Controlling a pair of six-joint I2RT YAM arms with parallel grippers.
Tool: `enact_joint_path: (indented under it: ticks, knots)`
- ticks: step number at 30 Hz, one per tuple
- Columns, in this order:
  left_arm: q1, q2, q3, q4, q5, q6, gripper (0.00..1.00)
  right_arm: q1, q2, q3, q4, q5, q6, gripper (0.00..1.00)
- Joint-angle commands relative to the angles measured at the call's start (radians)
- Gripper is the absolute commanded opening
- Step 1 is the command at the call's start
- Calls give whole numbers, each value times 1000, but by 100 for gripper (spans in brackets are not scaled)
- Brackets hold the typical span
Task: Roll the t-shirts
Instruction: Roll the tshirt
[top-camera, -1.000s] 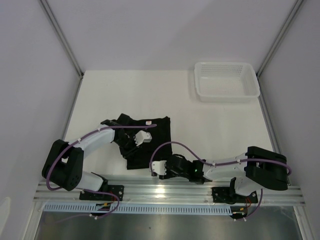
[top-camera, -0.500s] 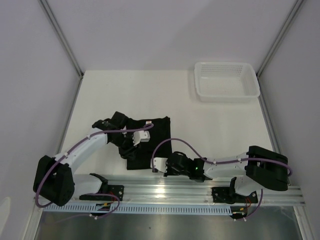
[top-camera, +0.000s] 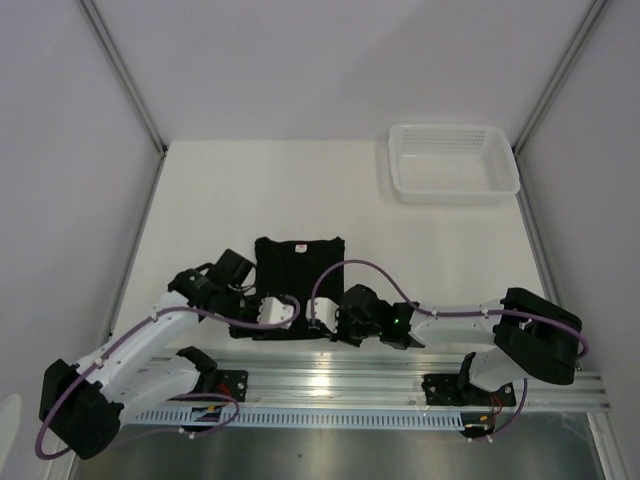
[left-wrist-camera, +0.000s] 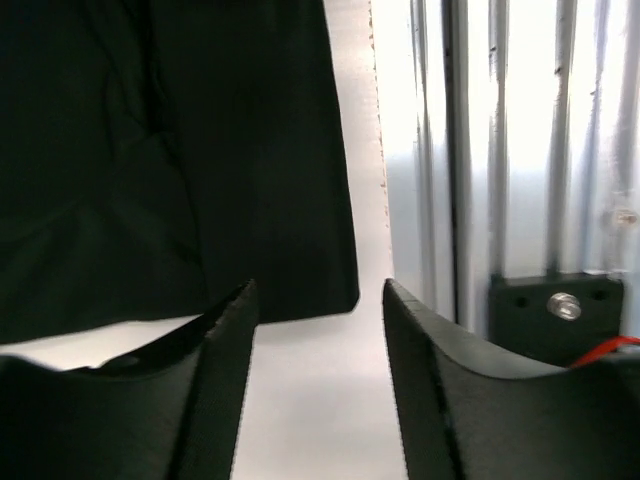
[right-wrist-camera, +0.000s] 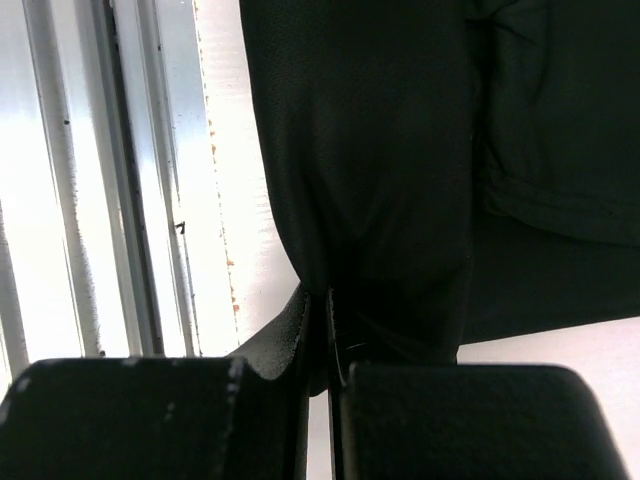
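A ribbed metal rail (top-camera: 400, 378) runs along the near edge of the smooth white surface (top-camera: 230, 190). Just past it, the right end effector (right-wrist-camera: 328, 300) is pinched tight on the near edge of the black t-shirt (top-camera: 300, 268), with soft matte cloth gathered into a fold between its fingers. The left end effector (left-wrist-camera: 320, 290) stands wide, bare surface in its gap and the shirt's near corner just beyond. The shirt lies as a rough rectangle close to the rail. A broad stretch of surface separates it from the white mesh basket (top-camera: 455, 190) in the far right corner.
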Motion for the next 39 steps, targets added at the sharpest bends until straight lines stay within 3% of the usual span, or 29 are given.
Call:
enact_joint_path:
  ticks: [1,4,7,14,21,28,31,32,35,39]
  knots:
    - [-94,-174,-82,131,-84,66,58,-23,-23,26,-31,-90,45,0]
    - [-151,-274,-169,161,-163,53,66,-35,-28,27,-30,-118,52,0]
    - [-186,-256,-196,190,-239,-13,73,-49,-35,27,-24,-151,73,0]
    - [-286,-140,-226,274,-351,-164,68,-78,-39,29,-13,-190,122,0]
    - [-307,-241,-323,266,-335,-125,66,-89,-32,29,2,-204,161,0]
    - [-309,-112,-326,351,-384,-179,65,-95,-25,30,-7,-214,162,0]
    - [-309,-86,-337,365,-396,-188,55,-97,-28,32,-13,-219,167,0]
    - [-309,-86,-337,371,-399,-190,42,-98,-26,30,-15,-220,168,0]
    - [-309,-97,-335,360,-398,-199,23,-101,-34,32,-30,-223,168,0]
    - [-309,-130,-308,311,-393,-208,11,-111,-57,43,-71,-237,159,0]
